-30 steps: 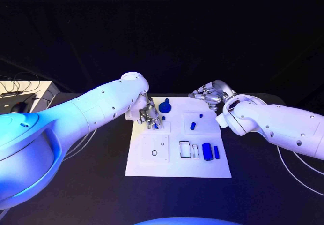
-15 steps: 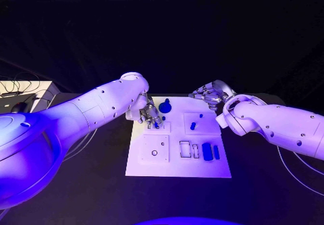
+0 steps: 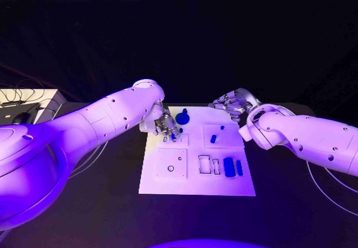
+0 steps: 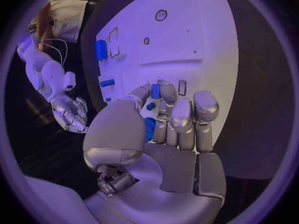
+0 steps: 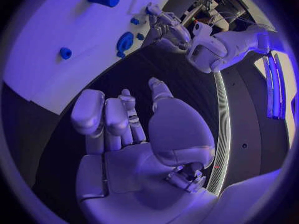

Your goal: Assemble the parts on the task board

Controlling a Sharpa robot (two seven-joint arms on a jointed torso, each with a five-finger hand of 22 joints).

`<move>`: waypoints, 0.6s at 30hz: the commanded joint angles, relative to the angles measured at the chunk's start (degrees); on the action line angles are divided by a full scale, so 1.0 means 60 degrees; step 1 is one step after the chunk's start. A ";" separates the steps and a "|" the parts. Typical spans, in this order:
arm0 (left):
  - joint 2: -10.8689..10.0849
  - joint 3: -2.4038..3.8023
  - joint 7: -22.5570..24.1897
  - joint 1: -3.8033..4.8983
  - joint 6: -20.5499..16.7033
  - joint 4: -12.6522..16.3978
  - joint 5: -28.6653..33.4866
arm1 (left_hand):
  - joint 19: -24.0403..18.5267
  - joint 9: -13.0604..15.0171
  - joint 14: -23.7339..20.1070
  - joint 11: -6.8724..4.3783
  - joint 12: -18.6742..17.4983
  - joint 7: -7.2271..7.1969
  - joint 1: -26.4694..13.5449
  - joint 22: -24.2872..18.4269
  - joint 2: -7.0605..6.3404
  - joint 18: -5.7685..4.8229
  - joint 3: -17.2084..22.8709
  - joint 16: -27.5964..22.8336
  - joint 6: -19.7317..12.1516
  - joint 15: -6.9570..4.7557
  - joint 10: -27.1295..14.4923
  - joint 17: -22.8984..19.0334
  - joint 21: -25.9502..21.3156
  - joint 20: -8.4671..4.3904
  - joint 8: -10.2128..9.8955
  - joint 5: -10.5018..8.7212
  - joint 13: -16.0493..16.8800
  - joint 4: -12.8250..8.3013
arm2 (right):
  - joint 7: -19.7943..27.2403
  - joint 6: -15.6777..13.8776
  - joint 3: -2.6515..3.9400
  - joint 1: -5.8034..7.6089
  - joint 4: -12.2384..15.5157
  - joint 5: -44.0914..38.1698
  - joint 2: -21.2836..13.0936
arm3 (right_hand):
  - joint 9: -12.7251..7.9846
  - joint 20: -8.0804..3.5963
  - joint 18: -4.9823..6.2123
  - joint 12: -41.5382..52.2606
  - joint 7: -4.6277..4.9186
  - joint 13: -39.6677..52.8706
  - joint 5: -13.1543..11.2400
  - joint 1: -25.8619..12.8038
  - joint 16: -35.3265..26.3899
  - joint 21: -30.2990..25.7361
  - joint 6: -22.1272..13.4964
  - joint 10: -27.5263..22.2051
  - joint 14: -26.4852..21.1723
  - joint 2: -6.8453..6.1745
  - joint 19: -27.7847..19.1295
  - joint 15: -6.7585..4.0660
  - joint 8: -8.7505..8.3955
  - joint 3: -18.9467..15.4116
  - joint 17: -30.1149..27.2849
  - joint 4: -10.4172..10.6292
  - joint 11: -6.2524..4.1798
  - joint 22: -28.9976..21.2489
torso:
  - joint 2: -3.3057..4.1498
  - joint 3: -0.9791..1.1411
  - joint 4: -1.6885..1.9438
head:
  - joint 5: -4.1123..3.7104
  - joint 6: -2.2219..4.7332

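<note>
Left hand at the board's far end, small part in its fingers.
Head view: the left hand [image 3: 165, 125] hovers over the task board [image 3: 197, 178], beside the round blue part [image 3: 182, 118]. Left wrist view: its fingers [image 4: 181, 115] seem to pinch a small blue part [image 4: 156, 90], which could slip or miss its slot. Right wrist view: the right hand [image 5: 124, 134] hangs spread, empty, beyond the board's far edge.

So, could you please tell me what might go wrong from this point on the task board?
1. The left hand pinches a small blue part only at its fingertips over the task board; it could slip or go in tilted.
2. The round blue part lies right beside that hand, so the fingers might knock it.
3. The right hand hangs open past the board's far corner, too far to steady anything.
</note>
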 commanded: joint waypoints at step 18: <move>0.0024 -0.0018 0.0139 -0.0053 -0.0776 0.0100 -0.0459 | 0.0006 -0.0009 0.0013 -0.0047 0.0032 0.0011 0.0343 -0.0009 0.0295 -0.0025 0.1113 -0.0018 -0.0049 -0.0033 -0.0041 -0.0023 -0.0045 0.0026 0.0031 -0.0033 -0.0016 -0.1190 | 0.0073 0.0155 0.0003 0.0002 -0.0005 -0.0095 0.0001 | 0.0011 -0.0050 0.0063 -0.0055 0.0066 -0.0006 0.0060 -0.0049 -0.0038 -0.0040 -0.0007 -0.0056 -0.0030 0.0009 0.0467 -0.0037 -0.0032 -0.0056 -0.0005 -0.0010 -0.0008 0.1201 | 0.0005 -0.0006 -0.0013 | -0.0008 -0.0034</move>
